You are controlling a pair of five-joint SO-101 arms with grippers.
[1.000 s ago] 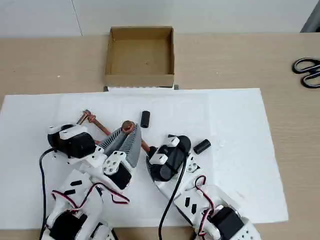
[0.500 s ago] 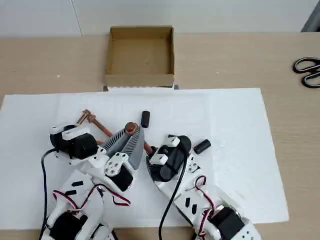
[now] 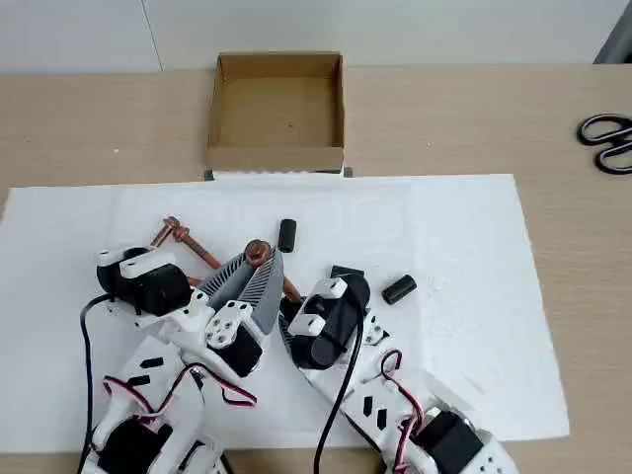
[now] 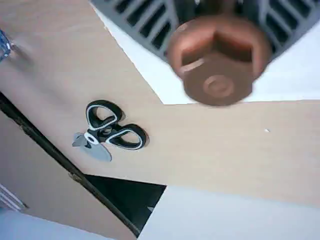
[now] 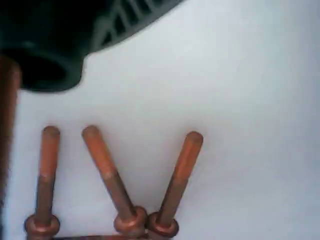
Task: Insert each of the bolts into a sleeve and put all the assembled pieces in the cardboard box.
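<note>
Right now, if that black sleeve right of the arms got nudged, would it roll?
Probably: the sleeve looks cylindrical, lying on its side on the flat white sheet. Small, so likely light; its straight shape suggests stiff.

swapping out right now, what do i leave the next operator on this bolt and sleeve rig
Left gripper: shut on a bolt.
Right gripper: shut on a sleeve; the bolt's shaft lies beside it, seemingly not yet inside.
On the paper: four loose bolts and two loose sleeves, one nearer the box, one by the right arm.
Cardboard box: empty.
Done: nothing boxed.
Left: join the held pair, box it, then the rest.
</note>
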